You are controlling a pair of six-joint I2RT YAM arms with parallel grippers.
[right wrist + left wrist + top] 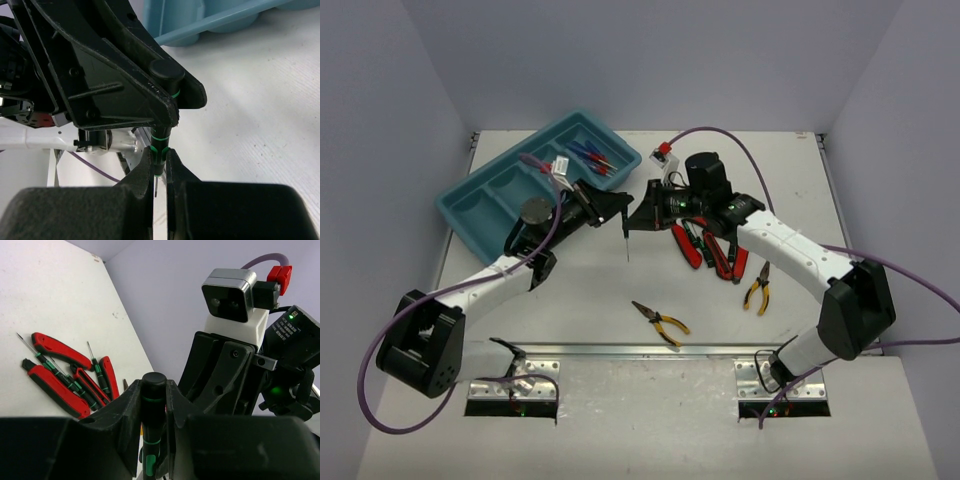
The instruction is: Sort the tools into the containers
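A dark green/black-handled screwdriver (pixel 626 238) hangs upright, tip down, above the table's middle, held between both grippers. My left gripper (pixel 618 208) is shut on the handle's top; in the left wrist view its cap (pixel 154 382) sits between my fingers (pixel 127 410). My right gripper (pixel 639 212) is shut on the lower handle (pixel 160 147), just below the left gripper's fingers (pixel 125 65). The teal tray (pixel 470 205) lies at the back left; blue-handled screwdrivers (pixel 588 157) lie in its far right compartment.
Red utility knives and more green/black screwdrivers (pixel 97 372) lie in a pile under my right arm. One pair of yellow-handled pliers (pixel 757 287) lies to the right, another (pixel 660 322) near the front edge. The tray's rim (pixel 210 22) shows behind.
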